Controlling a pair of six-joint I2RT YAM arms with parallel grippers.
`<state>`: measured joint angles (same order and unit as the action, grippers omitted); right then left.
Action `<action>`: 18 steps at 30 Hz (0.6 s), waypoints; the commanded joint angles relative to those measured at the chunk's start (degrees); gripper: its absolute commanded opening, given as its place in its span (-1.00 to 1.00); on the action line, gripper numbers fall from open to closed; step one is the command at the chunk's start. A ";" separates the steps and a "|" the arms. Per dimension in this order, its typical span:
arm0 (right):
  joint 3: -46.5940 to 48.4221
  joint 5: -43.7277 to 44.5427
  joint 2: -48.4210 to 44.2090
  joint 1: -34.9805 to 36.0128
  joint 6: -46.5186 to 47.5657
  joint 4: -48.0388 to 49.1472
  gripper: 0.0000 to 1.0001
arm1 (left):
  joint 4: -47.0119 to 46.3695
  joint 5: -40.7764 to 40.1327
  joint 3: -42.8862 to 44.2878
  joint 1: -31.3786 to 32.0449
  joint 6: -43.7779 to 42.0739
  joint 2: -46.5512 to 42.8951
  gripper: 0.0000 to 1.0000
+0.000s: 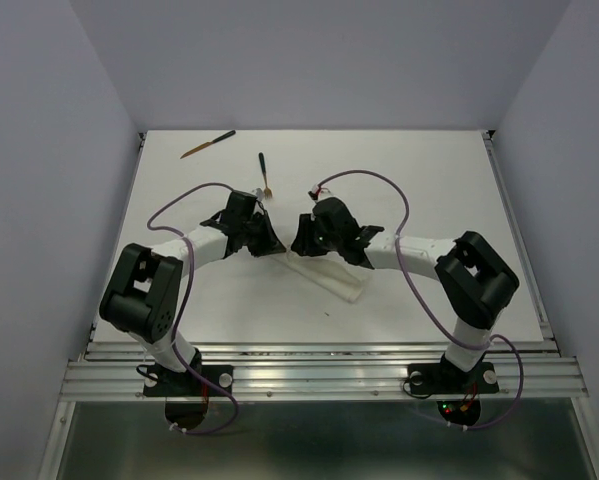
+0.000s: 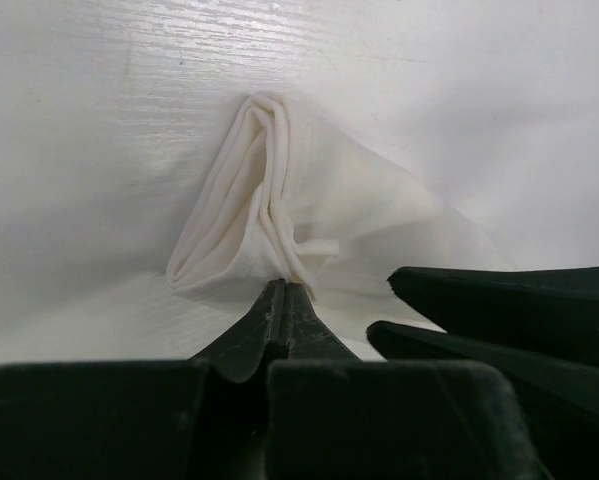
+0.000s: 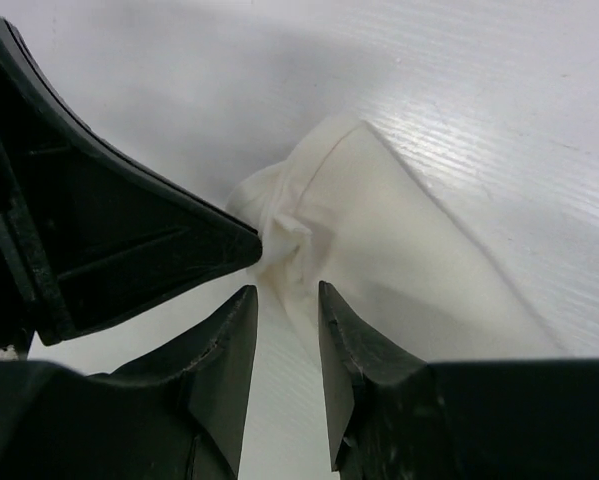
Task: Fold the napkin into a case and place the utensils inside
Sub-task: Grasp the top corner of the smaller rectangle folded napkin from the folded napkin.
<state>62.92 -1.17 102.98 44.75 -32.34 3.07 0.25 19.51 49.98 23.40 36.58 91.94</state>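
Left gripper (image 2: 284,290) is pressed together on a gathered end of the napkin (image 2: 279,200), pinching the layers so that, as we judge it, the folds cannot slip apart. We see the cloth rise in a small peak into its tips. Our right gripper (image 3: 284,300) comes in from the opposite side, nearly tip to tip with the left. Its jaws stand apart and straddle the same bunched end without clamping it, placed, we judge, to take or tidy that end.

The napkin lies near the middle of the table (image 1: 429,170) as a narrow folded band, running from the two grippers toward the near right corner. We take this to be the case, formed or nearly so.

The fork (image 1: 264,172) lies just beyond the grippers toward the far edge. The other utensil (image 1: 207,144) rests near the far left corner. Both are outside the cloth, so we judge that loading has not begun.
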 commanded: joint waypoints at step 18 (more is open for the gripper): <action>3.00 -10.16 3.98 -5.64 -6.25 5.19 -0.87 | 1.59 1.67 2.58 -0.19 -1.69 -0.09 -1.00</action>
<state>62.63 -6.46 106.72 38.63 -39.77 5.06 1.17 19.97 50.30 23.40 36.03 92.64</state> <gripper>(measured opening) 0.069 0.018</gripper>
